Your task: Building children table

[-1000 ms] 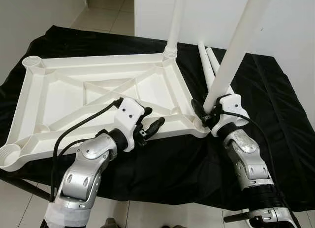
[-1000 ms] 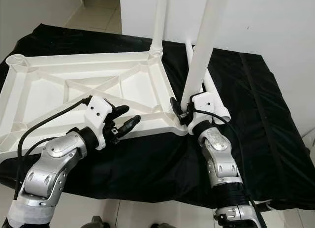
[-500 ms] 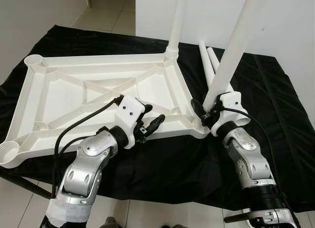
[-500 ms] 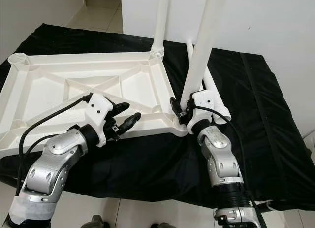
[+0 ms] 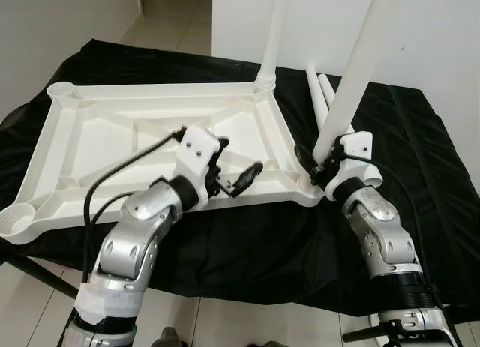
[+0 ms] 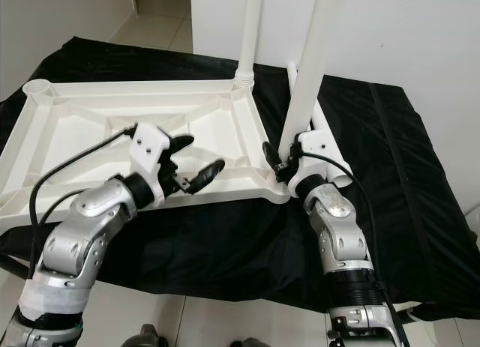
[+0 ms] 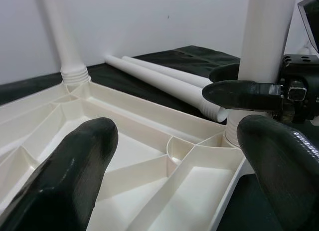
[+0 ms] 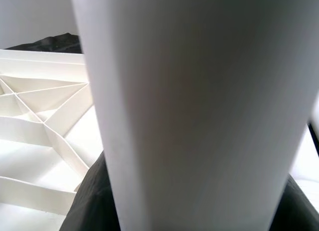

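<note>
A white plastic tabletop point(image 5: 112, 148) lies upside down on a black cloth. One white leg point(image 5: 274, 32) stands in its far right corner socket. My right gripper point(image 5: 321, 161) is shut on a second white leg point(image 5: 356, 70) and holds its lower end at the near right corner socket point(image 5: 306, 183). In the right wrist view this leg point(image 8: 199, 91) sits close between the dark fingers point(image 8: 87, 203). My left gripper point(image 5: 238, 158) is open, hovering just above the tabletop's near rim with nothing between its fingers point(image 7: 75, 176).
Two loose white legs point(image 5: 321, 100) lie on the black cloth point(image 5: 420, 137) behind my right gripper. Empty sockets sit at the near left corner point(image 5: 15, 221) and far left corner point(image 5: 60, 90). A white wall point(image 5: 450, 32) rises behind, and tiled floor lies below the front edge.
My left gripper has lifted a little over the tabletop's near rim. The right gripper keeps its hold on the leg, which stands slightly more upright. The view has shifted a little.
</note>
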### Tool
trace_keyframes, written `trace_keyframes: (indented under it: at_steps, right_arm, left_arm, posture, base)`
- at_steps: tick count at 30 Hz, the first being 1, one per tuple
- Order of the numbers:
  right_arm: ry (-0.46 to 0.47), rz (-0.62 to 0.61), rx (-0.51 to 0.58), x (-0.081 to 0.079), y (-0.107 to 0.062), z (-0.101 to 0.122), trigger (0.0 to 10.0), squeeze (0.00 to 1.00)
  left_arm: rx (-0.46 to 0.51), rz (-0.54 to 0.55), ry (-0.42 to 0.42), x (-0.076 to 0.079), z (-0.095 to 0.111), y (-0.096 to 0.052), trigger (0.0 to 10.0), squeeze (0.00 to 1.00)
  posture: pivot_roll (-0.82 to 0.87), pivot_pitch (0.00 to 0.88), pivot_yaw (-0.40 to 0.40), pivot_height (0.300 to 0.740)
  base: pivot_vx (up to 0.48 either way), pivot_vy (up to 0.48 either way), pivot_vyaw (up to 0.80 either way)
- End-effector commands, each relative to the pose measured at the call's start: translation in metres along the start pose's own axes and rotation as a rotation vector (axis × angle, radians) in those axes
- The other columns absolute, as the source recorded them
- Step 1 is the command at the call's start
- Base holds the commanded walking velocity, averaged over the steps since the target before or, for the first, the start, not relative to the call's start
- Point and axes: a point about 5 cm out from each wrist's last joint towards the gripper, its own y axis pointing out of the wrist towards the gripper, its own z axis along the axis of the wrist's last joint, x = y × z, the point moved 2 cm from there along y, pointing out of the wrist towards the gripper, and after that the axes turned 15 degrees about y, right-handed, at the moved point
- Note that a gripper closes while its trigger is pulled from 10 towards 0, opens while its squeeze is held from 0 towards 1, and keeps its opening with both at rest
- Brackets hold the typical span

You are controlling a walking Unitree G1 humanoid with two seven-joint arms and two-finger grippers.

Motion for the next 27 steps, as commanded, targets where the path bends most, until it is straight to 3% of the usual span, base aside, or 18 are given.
trace_keyframes:
  at_steps: [1,13,20,23,27]
  right_arm:
    - [0.045,0.038,0.083,-0.002,0.003,0.019,10.0,0.00]
    - [0.023,0.048,0.104,-0.003,0.004,0.025,10.0,0.00]
    - [0.027,0.098,0.172,-0.012,0.002,0.035,10.0,0.00]
    - [0.052,0.100,0.172,-0.013,0.001,0.033,10.0,0.00]
    - [0.004,0.011,0.061,0.000,-0.001,0.005,10.0,0.00]
  left_arm:
    - [-0.010,-0.009,0.019,-0.002,-0.003,0.001,10.0,0.03]
    - [-0.014,-0.001,0.048,-0.010,-0.003,0.005,10.0,0.00]
    - [-0.017,0.000,0.049,-0.011,-0.004,0.005,10.0,0.00]
    - [-0.018,0.003,0.047,-0.011,-0.004,0.005,10.0,0.00]
    - [-0.020,0.001,0.044,-0.009,-0.005,0.004,10.0,0.00]
  posture:
    - [0.15,0.005,-0.065,0.740]
    - [0.14,0.008,-0.059,0.740]
    - [0.14,0.017,-0.056,0.740]
    - [0.14,0.017,-0.056,0.740]
    - [0.14,0.022,-0.055,0.740]
  base:
    - [0.000,0.000,0.00]
    - [0.000,0.000,0.00]
    - [0.000,0.000,0.00]
    - [0.000,0.000,0.00]
    - [0.000,0.000,0.00]
